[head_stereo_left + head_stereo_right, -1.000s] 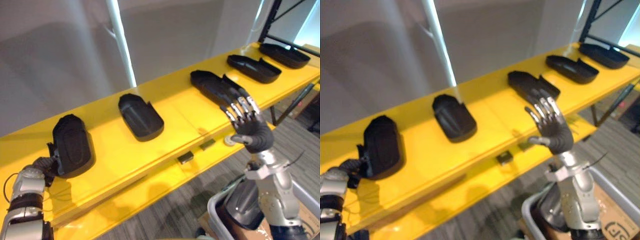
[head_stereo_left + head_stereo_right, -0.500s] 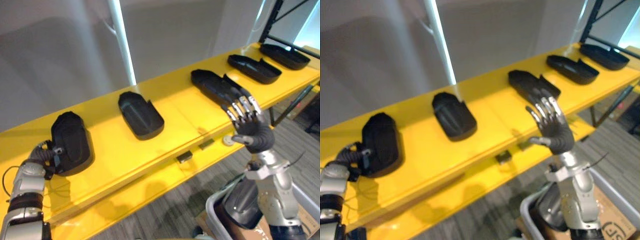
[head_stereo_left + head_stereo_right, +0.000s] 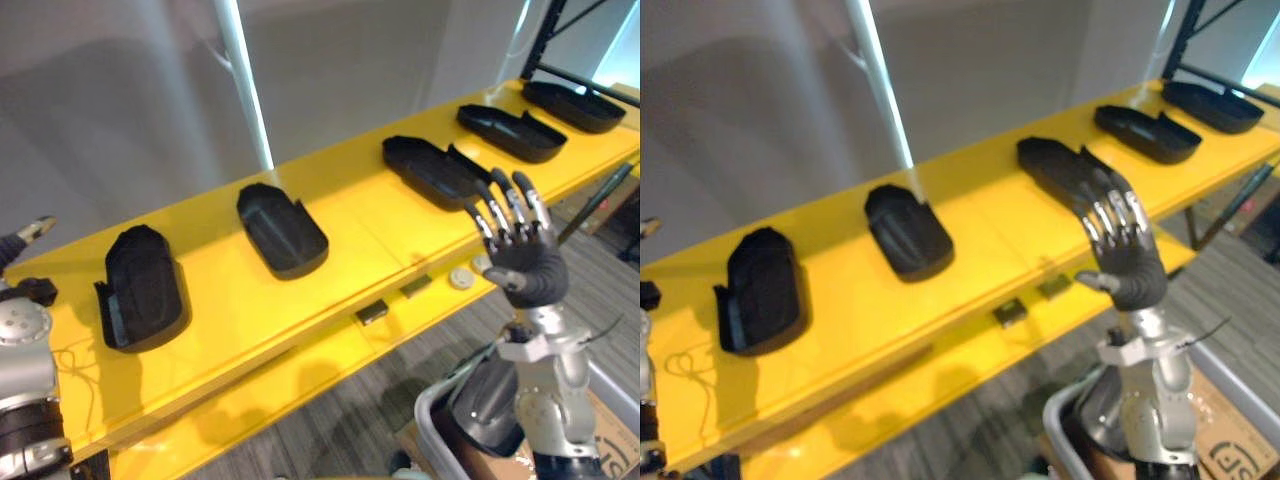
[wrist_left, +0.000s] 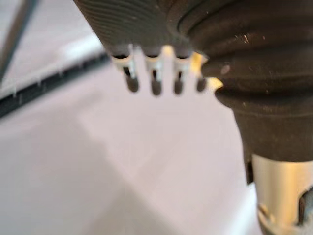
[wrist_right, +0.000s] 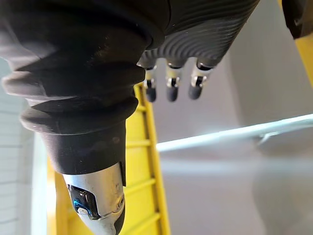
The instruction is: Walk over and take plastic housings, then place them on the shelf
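Several black plastic housings lie in a row on the yellow shelf [image 3: 230,300]. The leftmost housing [image 3: 145,288] rests alone, open side up. Further right lie a second housing [image 3: 282,230], a third [image 3: 432,170] and two more [image 3: 510,132] near the far end. My left hand [image 3: 22,238] hovers at the shelf's left end, a little apart from the leftmost housing, its fingers [image 4: 154,81] straight and empty. In front of the shelf my right hand [image 3: 520,262] is raised near the third housing, its fingers [image 5: 170,83] spread and holding nothing.
A white pole [image 3: 245,80] rises behind the shelf. On the lower ledge sit a small black block [image 3: 371,313] and a white disc [image 3: 460,279]. A grey bin [image 3: 440,420] stands on the floor at lower right. A black rack frame [image 3: 560,40] stands at the far right.
My left hand has let go of the leftmost housing and risen; the housing stays on the shelf. My right hand has shifted slightly right.
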Available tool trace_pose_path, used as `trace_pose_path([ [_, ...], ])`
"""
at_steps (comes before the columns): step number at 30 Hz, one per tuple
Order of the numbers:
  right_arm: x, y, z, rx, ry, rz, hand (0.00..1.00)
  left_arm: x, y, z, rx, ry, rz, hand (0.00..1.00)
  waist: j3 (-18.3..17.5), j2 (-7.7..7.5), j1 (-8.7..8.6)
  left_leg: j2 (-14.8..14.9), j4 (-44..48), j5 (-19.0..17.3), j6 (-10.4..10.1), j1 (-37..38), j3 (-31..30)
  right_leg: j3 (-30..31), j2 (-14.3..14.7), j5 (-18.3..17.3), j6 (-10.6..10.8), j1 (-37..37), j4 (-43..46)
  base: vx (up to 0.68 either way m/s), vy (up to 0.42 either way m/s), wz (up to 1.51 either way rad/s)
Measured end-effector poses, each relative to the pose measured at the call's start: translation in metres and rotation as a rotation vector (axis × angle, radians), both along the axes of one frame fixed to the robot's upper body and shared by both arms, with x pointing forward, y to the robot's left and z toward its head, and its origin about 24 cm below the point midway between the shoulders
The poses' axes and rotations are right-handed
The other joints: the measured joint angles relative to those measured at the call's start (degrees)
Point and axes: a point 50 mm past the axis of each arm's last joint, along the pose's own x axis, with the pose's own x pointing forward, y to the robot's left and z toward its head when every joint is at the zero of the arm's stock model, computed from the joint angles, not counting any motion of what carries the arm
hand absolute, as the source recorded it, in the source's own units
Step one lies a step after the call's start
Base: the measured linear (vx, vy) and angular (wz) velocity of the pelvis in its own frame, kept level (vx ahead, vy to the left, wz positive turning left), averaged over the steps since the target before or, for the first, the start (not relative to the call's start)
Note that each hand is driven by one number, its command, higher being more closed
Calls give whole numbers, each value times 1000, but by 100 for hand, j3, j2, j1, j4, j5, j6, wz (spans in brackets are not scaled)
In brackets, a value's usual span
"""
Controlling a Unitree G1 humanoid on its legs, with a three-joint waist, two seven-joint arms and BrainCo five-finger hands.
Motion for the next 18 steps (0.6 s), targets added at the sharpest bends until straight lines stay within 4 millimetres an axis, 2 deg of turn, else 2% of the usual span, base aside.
trace_pose_path([
  [3,-1,1,-3,46,0,-37,0,-33,-13,15,32,-334,-11,0,-50,37,21,-20,-21,2,2,-5,-16,-28,-17,0,0,0,0,0,0,4],
  [4,-2,1,-5,53,6,-42,0,-39,-18,15,33,-391,-17,0,-85,56,37,-23,-32,3,5,-4,-23,-44,-20,0,0,2,0,0,0,8],
  [6,-5,5,-13,52,42,-46,0,-60,-40,0,22,-528,-26,0,-237,157,67,-25,-58,7,11,6,-85,-147,-22,-4,-3,50,0,13,4,15],
  [8,-5,12,-19,59,65,-31,0,-73,-55,-17,-22,-571,-15,0,-292,199,86,-23,-59,14,11,-11,-202,-279,-21,-12,-10,98,-1,-10,0,23],
  [11,-4,21,-23,74,84,-27,0,-89,-71,-44,-119,-549,30,0,-305,172,192,-18,-63,52,4,-29,-298,-377,-16,-43,-14,151,-2,-40,-10,21],
  [13,-4,24,-29,95,119,-52,0,-94,-81,-60,-176,-488,28,0,-349,69,246,-15,-78,69,10,-45,-503,-581,-14,-109,-10,276,-3,-60,-24,43],
  [18,-4,23,-33,86,153,-173,0,-100,-87,-62,-193,-454,-68,0,-452,-155,388,-19,-176,173,32,-133,-656,-769,-20,-231,6,285,-31,-36,-5,23],
])
